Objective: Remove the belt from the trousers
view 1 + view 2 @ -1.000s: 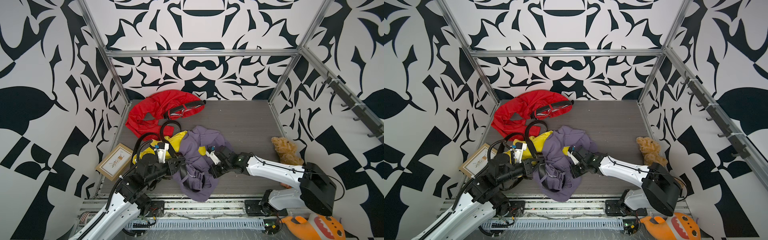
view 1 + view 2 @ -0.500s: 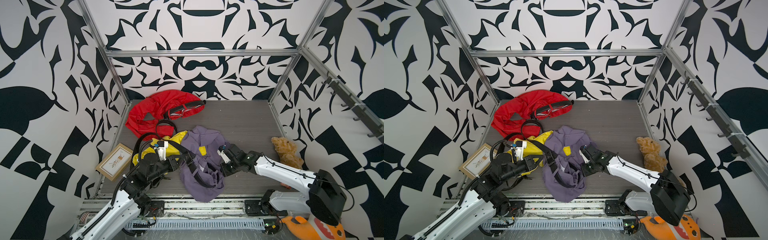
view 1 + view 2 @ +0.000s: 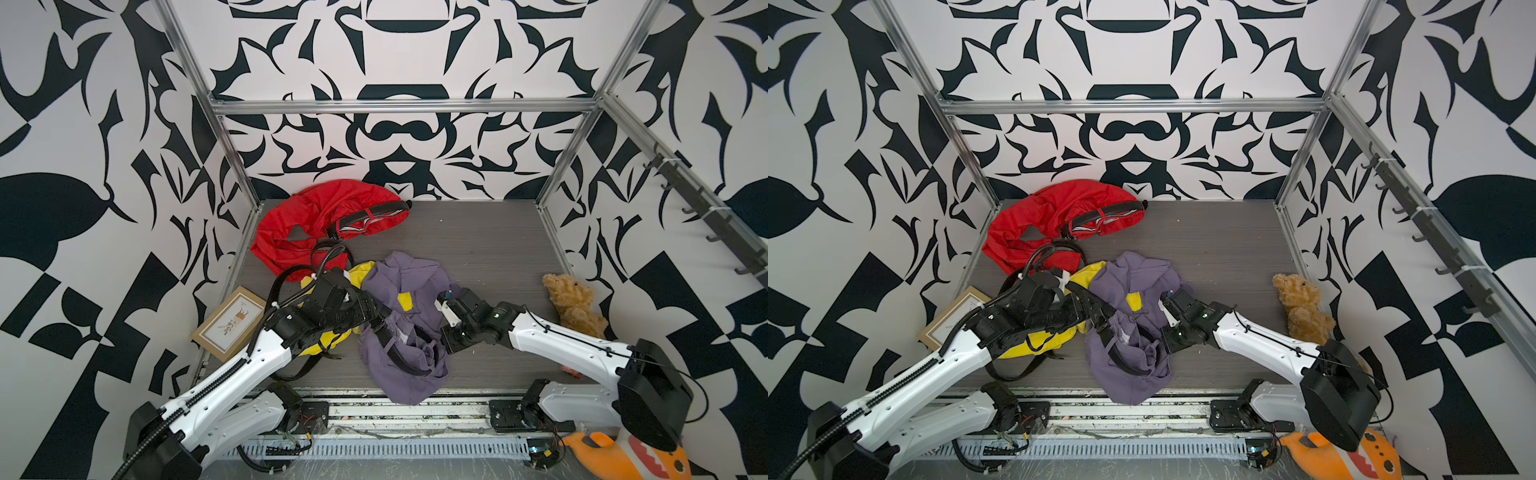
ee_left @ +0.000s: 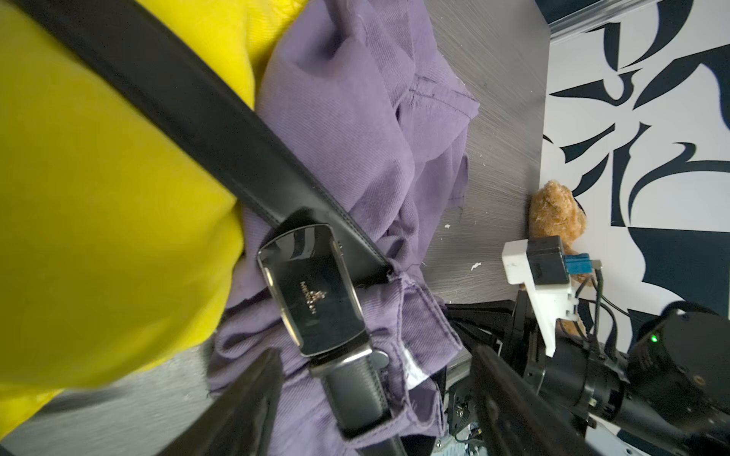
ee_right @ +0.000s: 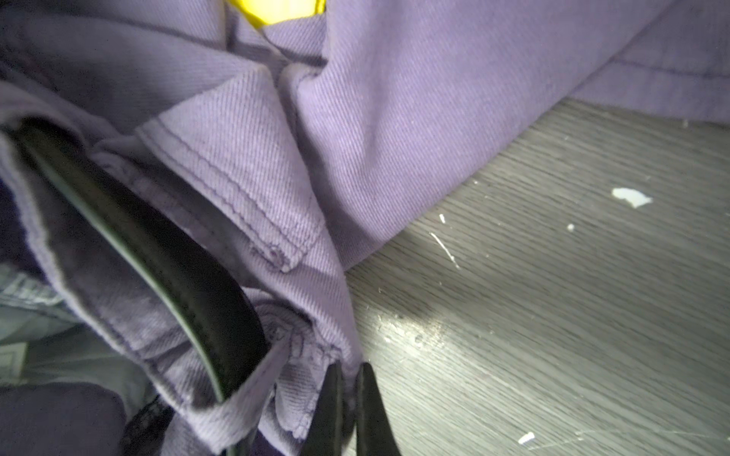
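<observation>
The purple trousers (image 3: 409, 291) lie crumpled in the middle of the table in both top views, waist towards the front. A black belt (image 4: 197, 118) with a dark shiny buckle (image 4: 312, 292) runs over the waistband into a belt loop (image 4: 367, 395). My left gripper (image 4: 375, 398) stands open, one finger on each side of the strap just past the buckle, touching nothing. My right gripper (image 5: 347, 391) is shut on a fold of the trousers' waistband (image 5: 304, 367), beside the belt (image 5: 177, 276). From above, the left gripper (image 3: 376, 320) and right gripper (image 3: 444, 340) flank the waist.
A yellow garment (image 3: 328, 338) lies under the left arm, the belt's tail (image 3: 303, 370) trailing from beneath it. Red trousers (image 3: 307, 220) with another belt lie at the back left. A picture frame (image 3: 230, 322) lies left, a teddy bear (image 3: 573, 303) right, an orange plush (image 3: 623, 457) front right.
My left gripper has opened and let go of the belt, after shifting a little right. My right gripper pulled the trousers' waist to the right and has stayed shut.
</observation>
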